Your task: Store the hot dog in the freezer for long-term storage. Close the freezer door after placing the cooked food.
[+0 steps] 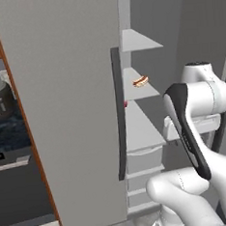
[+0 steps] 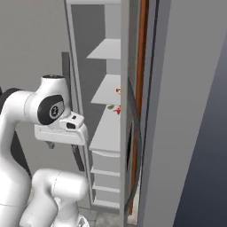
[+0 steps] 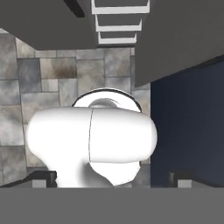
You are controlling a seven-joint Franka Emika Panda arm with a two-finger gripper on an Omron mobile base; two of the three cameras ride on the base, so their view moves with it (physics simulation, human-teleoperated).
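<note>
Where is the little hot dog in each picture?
Left base view: the hot dog lies on a freezer shelf, right of centre, upper half.
Right base view: a sliver peeks past the freezer door.
Hand view: not in it.
Shared landmark: that shelf.

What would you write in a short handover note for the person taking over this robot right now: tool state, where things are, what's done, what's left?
Tool: points down at the floor, carries nothing; open or shut cannot be told.
Hot dog: lying on a middle shelf inside the freezer, so placing is done.
Freezer door: open, swung out in front of the base.
Left to do: bring the arm round to the door and push it shut.
</note>
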